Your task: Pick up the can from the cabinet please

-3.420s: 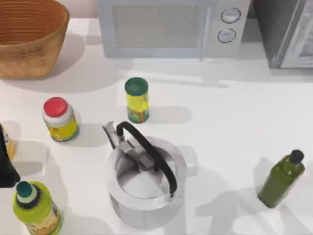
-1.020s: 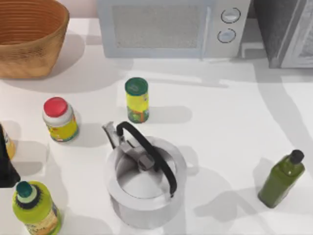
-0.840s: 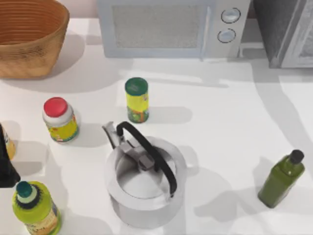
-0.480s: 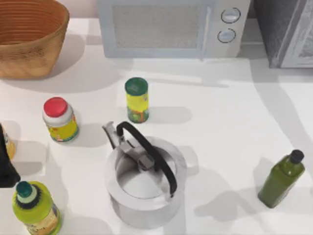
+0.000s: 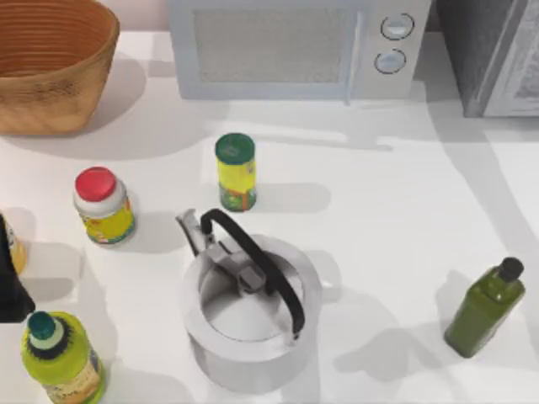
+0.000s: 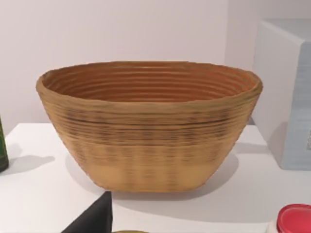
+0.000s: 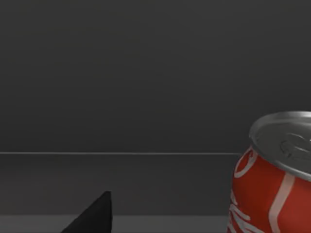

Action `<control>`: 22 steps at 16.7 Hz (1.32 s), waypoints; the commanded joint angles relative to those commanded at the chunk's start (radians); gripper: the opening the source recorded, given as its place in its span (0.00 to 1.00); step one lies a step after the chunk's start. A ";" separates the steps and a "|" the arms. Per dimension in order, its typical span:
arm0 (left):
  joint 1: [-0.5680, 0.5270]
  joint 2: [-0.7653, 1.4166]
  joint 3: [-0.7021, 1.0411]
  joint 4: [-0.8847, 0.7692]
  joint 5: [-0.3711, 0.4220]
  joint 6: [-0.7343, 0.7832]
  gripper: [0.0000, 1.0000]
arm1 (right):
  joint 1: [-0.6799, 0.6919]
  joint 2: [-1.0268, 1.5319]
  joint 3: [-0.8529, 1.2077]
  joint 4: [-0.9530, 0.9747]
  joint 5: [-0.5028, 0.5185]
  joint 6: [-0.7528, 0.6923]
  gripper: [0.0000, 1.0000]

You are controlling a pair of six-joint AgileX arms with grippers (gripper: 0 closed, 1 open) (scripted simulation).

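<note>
Can (image 7: 272, 179) cut off at frame edge, red side partly seen. Cabinet (image 5: 493, 50) cropped at far right. Basket (image 5: 50, 67) clipped far left.

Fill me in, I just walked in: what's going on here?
The right arm is going for the can, red with a silvery top. The can stands in a dark space in the right wrist view, apparently inside the cabinet. Nothing grips it yet. The left arm sits parked at the table's left edge, facing the basket.
</note>
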 joint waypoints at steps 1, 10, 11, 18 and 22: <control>0.000 0.000 0.000 0.000 0.000 0.000 1.00 | 0.000 0.000 0.000 0.000 0.000 0.000 1.00; 0.000 0.000 0.000 0.000 0.000 0.000 1.00 | 0.000 0.000 0.000 0.000 0.000 0.000 0.40; 0.000 0.000 0.000 0.000 0.000 0.000 1.00 | 0.000 0.000 0.000 0.000 0.000 0.000 0.32; 0.000 0.000 0.000 0.000 0.000 0.000 1.00 | 0.000 0.000 0.000 0.000 0.000 0.000 0.00; 0.000 0.000 0.000 0.000 0.000 0.000 1.00 | 0.000 0.000 0.000 0.000 0.000 0.000 0.00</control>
